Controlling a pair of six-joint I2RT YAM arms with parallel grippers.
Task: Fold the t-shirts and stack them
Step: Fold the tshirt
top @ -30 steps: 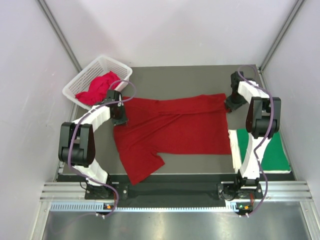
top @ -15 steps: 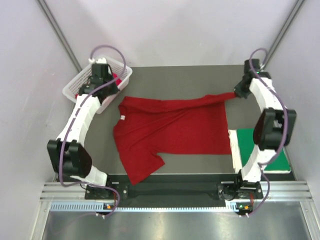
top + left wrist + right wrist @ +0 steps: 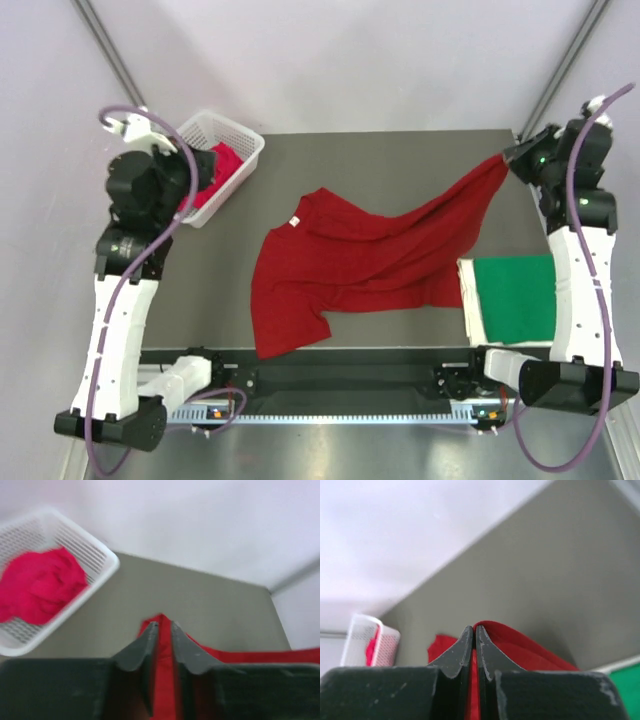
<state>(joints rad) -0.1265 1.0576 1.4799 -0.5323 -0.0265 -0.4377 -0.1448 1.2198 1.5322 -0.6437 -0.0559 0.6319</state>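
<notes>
A dark red t-shirt point(image 3: 350, 270) lies spread on the grey table point(image 3: 380, 160). Its far right corner is lifted and pinched in my shut right gripper point(image 3: 512, 157), raised by the back right corner; in the right wrist view cloth point(image 3: 530, 647) runs between the closed fingers point(image 3: 473, 627). My left gripper point(image 3: 192, 172) hangs high beside the basket, away from the shirt. Its jaws stand slightly apart point(image 3: 162, 626) and grip nothing; the red shirt point(image 3: 240, 655) shows through the gap. A folded green t-shirt point(image 3: 520, 290) lies at the front right. A pinkish-red t-shirt point(image 3: 40, 582) sits in the basket.
The white lattice basket point(image 3: 215, 125) stands at the table's back left corner, its rim point(image 3: 112, 560) close to my left gripper. A white edge point(image 3: 467, 300) shows under the green shirt. White walls and grey corner posts point(image 3: 560, 70) close in the back.
The right gripper has risen toward the back right with the shirt's corner, dragging the shirt rightward. The left arm has lifted almost straight up beside the basket, its jaws parting slightly.
</notes>
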